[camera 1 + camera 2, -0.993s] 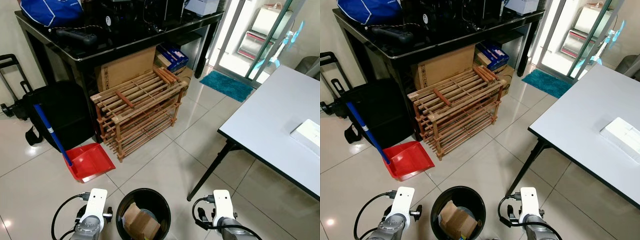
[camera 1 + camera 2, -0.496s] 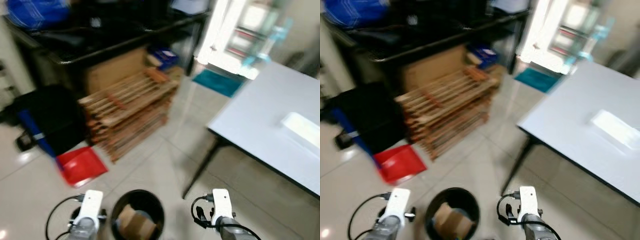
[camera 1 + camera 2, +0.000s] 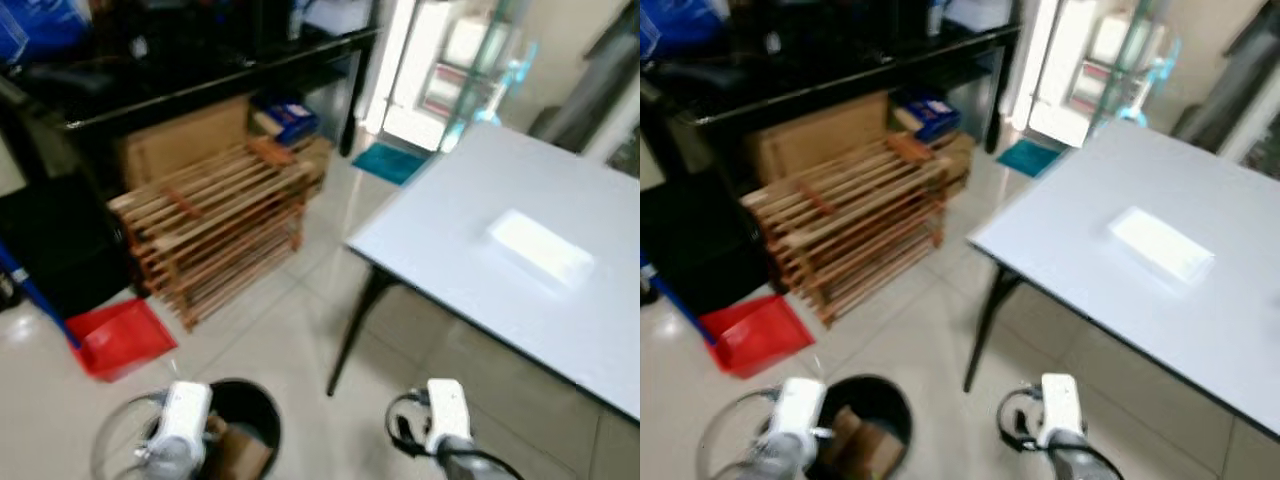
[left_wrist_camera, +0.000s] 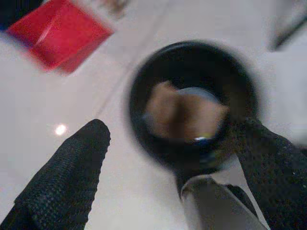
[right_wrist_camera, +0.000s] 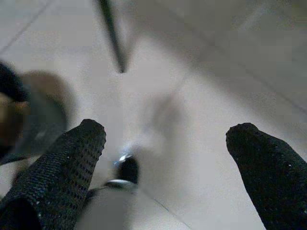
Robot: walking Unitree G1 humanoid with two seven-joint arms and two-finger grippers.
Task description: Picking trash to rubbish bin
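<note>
Your view is blurred, but you can make out the black rubbish bin (image 3: 243, 430) on the tiled floor (image 3: 290, 330) just in front of you, between your two arms, with brown cardboard trash (image 4: 184, 111) lying inside it. Your left end effector (image 4: 172, 177) hangs above the bin, its two black fingers (image 4: 72, 172) spread wide apart and holding nothing. Your right end effector (image 5: 165, 163) hangs over bare floor beside the bin, also spread wide and holding nothing, with a dark table leg (image 5: 111, 33) ahead of it. To your left a red dustpan (image 3: 120, 338) lies on the floor near a wooden slatted rack (image 3: 210, 225), which stands in front of a cardboard box (image 3: 185, 145) under a black worktop (image 3: 200, 75). On your right a white worktop (image 3: 520, 290) carries a flat white box (image 3: 540, 248), and a teal mat (image 3: 390, 162) lies by the doorway beyond.
</note>
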